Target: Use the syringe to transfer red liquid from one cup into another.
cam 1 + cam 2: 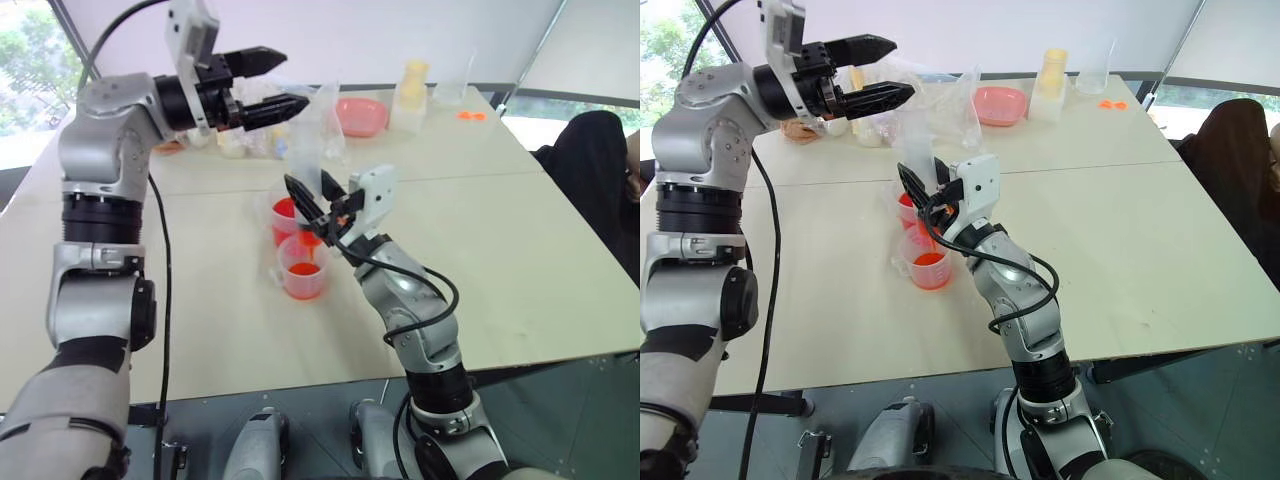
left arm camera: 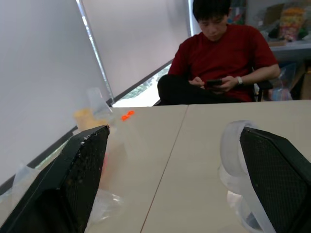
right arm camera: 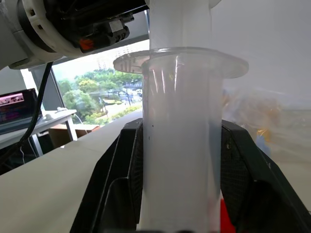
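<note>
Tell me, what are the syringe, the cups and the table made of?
The syringe looks like clear, slightly cloudy plastic: you can see through its smooth barrel. The two cups seem to be thin clear plastic too, because the red liquid shows through their walls. The table has a pale, matte top, probably wood or laminate; I can't tell which.

a pale wooden table (image 1: 520, 260) is seen, with a pink bowl (image 1: 360, 115) set at its far side. a yellowish bottle (image 1: 411, 92) stands just beside the bowl, and small orange caps (image 1: 471, 116) lie near the far edge. a seated person in a red shirt (image 2: 221, 58) is shown holding a phone (image 2: 213, 83).
</note>
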Tool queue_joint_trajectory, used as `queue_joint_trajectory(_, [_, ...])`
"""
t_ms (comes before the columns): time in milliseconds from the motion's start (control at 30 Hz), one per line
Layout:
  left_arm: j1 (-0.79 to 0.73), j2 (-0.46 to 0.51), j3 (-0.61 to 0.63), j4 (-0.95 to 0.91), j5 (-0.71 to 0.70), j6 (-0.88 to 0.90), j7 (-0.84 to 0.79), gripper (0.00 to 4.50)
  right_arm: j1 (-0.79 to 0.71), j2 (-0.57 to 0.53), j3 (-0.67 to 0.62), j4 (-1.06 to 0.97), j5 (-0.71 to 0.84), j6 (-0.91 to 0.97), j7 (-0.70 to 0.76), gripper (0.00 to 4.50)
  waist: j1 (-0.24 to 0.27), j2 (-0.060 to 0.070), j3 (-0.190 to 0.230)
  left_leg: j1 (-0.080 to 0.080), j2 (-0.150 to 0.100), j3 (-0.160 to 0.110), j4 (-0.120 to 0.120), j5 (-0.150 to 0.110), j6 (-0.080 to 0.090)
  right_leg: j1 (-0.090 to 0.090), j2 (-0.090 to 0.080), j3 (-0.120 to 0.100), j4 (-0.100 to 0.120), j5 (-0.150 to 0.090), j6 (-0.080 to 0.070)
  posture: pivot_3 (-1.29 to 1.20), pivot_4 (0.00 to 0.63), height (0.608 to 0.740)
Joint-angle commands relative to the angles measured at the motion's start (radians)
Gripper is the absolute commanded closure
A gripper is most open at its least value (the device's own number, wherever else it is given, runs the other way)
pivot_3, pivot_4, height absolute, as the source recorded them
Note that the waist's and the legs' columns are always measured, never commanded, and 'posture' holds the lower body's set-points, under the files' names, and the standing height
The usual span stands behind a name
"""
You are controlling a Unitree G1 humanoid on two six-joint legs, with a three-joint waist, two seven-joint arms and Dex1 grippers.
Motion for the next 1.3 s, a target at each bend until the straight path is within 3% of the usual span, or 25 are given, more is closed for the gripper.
queue_joint_trajectory(33, [-0.032,0.002,-0.002,-0.018,-0.002,-0.01,-0.022,2.29,-0.011,0.019,0.019,-0.035,0.002,-0.035,0.017,2.95,-0.001,0.0,0.0,0.0,0.0,0.0,0.0,0.0,0.0,0.0,0.0,0.0,0.0,0.0,0.0,0.0,0.15,0.74])
queue_joint_trajectory(167, [-0.027,0.012,-0.006,-0.039,-0.016,0.019,-0.058,4.12,-0.009,0.024,0.02,-0.034,-0.002,-0.036,0.016,2.95,0.0,0.0,0.0,0.0,0.0,0.0,0.0,0.0,0.0,0.0,0.0,0.0,0.0,0.0,0.0,0.0,0.15,0.74])
queue_joint_trajectory(200, [-0.026,0.014,-0.006,-0.046,-0.02,0.034,-0.063,4.38,-0.009,0.025,0.019,-0.034,-0.002,-0.036,0.016,2.95,0.0,0.0,0.0,0.0,0.0,0.0,0.0,0.0,0.0,0.0,0.0,0.0,0.0,0.0,0.0,0.0,0.15,0.74])
queue_joint_trajectory(700, [0.079,0.025,-0.032,-0.224,-0.073,0.191,-0.135,4.38,-0.042,0.028,-0.004,-0.033,-0.001,-0.052,0.016,2.95,0.0,0.0,0.0,0.0,0.0,0.0,0.0,0.0,0.0,0.0,0.0,0.0,0.0,0.0,0.0,0.0,0.15,0.74])
queue_joint_trajectory(1300, [0.211,0.004,-0.081,-0.319,-0.057,0.217,-0.15,4.38,-0.096,0.007,-0.065,-0.107,0.02,0.002,-0.005,2.95,0.001,0.0,0.0,0.0,0.0,-0.001,0.0,0.0,0.0,0.0,0.0,0.0,0.0,0.0,0.0,0.0,0.15,0.74])
